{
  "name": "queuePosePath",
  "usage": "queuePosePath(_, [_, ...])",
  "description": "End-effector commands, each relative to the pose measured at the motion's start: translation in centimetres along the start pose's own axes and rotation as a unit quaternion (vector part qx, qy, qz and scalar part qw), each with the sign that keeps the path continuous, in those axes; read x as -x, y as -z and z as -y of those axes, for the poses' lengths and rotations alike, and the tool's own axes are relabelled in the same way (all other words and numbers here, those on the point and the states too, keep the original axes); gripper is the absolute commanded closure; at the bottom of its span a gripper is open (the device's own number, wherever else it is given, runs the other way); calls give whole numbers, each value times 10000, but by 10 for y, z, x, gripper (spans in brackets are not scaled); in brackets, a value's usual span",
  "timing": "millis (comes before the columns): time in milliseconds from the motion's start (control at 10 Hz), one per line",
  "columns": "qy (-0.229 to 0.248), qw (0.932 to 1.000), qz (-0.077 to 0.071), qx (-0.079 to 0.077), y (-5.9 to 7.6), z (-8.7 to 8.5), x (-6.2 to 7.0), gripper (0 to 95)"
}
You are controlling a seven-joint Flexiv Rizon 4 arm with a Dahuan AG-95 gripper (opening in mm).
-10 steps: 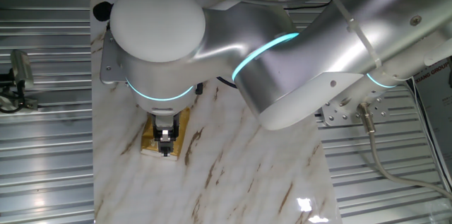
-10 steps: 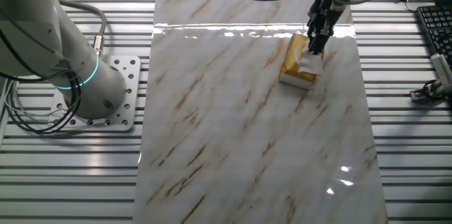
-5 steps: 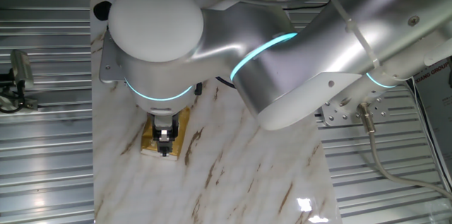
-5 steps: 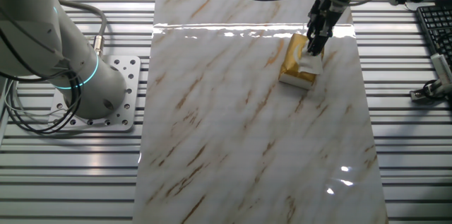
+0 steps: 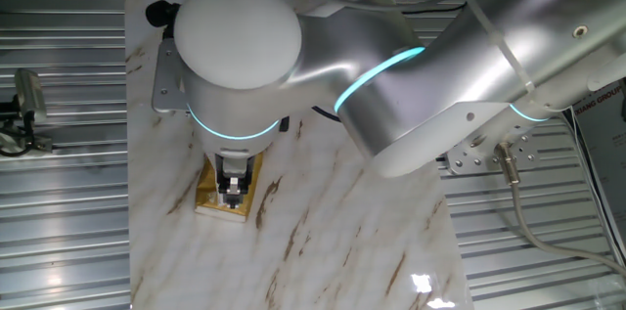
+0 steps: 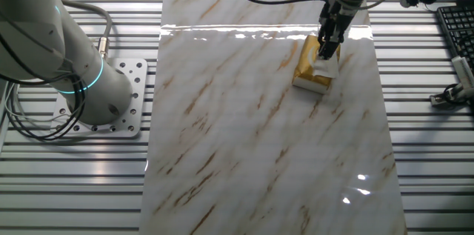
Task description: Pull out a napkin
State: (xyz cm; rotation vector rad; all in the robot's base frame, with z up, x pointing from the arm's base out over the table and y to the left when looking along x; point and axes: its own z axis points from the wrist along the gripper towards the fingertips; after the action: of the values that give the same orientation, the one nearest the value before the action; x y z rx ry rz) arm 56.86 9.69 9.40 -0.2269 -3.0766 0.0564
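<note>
The marble-patterned table (image 6: 259, 131) runs as a long strip over a ribbed metal floor, and the silver arm (image 5: 421, 66) reaches across it from its bolted base plate (image 6: 122, 98) beside one long edge. Near the opposite long edge, toward a far corner in the other fixed view, lies the golden-yellow tissue pack (image 6: 307, 68), flat on the table. The tool (image 6: 326, 48) stands over the pack, pointing down at its top face, with its dark fingers (image 5: 231, 185) drawn close together; only a narrow gap shows between them. A white napkin (image 6: 326, 66) rises from the pack's upper side right at the fingertips, and the fingers appear to pinch its upper edge, though the contact itself is too small to make out clearly. The napkin's lower part rests on the pack.
</note>
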Motion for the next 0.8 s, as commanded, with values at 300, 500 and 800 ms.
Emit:
queuePosePath(300, [28,10000,14,-17,1,4,5,570])
queuePosePath(500, [-30,10000,25,-21,1,4,6,760])
queuePosePath(800, [-74,9999,44,-76,2,10,10,760])
